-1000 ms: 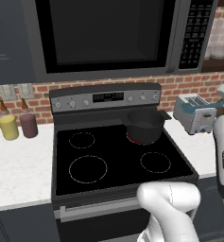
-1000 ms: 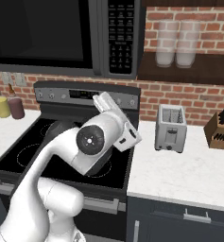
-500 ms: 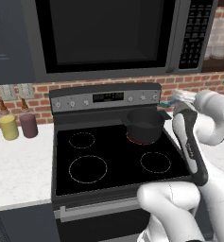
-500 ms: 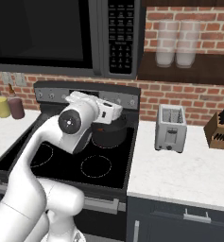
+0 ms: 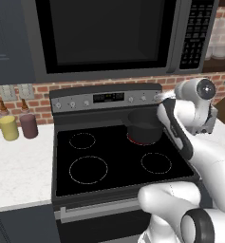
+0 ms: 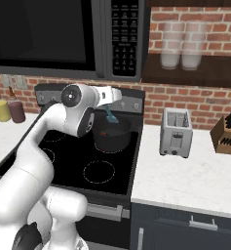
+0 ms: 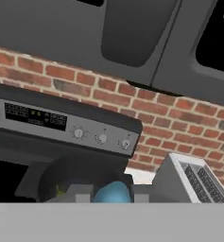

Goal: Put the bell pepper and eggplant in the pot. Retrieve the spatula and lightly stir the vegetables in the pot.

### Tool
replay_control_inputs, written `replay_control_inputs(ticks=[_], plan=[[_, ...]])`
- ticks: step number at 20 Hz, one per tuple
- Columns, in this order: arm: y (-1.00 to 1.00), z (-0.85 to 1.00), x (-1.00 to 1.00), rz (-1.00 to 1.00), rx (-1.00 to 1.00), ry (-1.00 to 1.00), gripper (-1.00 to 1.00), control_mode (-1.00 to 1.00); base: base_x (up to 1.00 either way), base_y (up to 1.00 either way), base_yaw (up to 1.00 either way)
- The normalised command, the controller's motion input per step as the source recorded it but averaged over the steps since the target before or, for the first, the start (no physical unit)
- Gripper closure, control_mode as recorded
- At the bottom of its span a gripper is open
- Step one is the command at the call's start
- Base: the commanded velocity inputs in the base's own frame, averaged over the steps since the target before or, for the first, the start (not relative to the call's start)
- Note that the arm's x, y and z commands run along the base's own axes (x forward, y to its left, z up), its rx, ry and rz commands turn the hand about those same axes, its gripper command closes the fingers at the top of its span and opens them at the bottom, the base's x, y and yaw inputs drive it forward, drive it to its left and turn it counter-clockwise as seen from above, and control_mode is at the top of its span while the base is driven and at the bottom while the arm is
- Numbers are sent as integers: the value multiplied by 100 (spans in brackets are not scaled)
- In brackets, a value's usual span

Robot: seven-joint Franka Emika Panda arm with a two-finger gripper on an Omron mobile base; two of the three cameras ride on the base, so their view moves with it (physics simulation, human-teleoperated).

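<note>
The dark pot (image 6: pixel 112 138) stands on the stove's back right burner, also seen as pot (image 5: pixel 145 129) and pot (image 7: pixel 75 177). My gripper (image 6: pixel 110 104) hovers just above the pot's mouth, shut on the pale blue spatula (image 6: pixel 111 116), whose lower end hangs down toward the pot. In the hand view the spatula (image 7: pixel 112 193) is a blue blob between the fingertips of the gripper (image 7: pixel 111 196). A small reddish spot inside the pot may be the bell pepper (image 6: pixel 105 133). The eggplant is hidden.
A toaster (image 6: pixel 176 132) and a knife block (image 6: pixel 227 134) stand on the right counter. Two bottles (image 5: pixel 18 126) sit left of the stove (image 5: pixel 114 166). The microwave (image 5: pixel 109 33) hangs low over the burners.
The arm has reached forward to above the pot, carrying the spatula with it. The jaws have stayed shut.
</note>
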Motion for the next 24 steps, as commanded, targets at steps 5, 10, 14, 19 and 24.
replay_control_inputs(ticks=[5,10,14,19,24], plan=[[2,-34,25,10,-17,-2,100,-100,0,0,0],[0,-45,22,11,-5,-3,100,-100,0,0,0],[1,-27,32,9,0,0,100,-100,0,0,0],[1,-9,53,4,0,0,100,-100,0,0,0],[3,-6,50,0,-2,9,100,-100,0,0,0]])
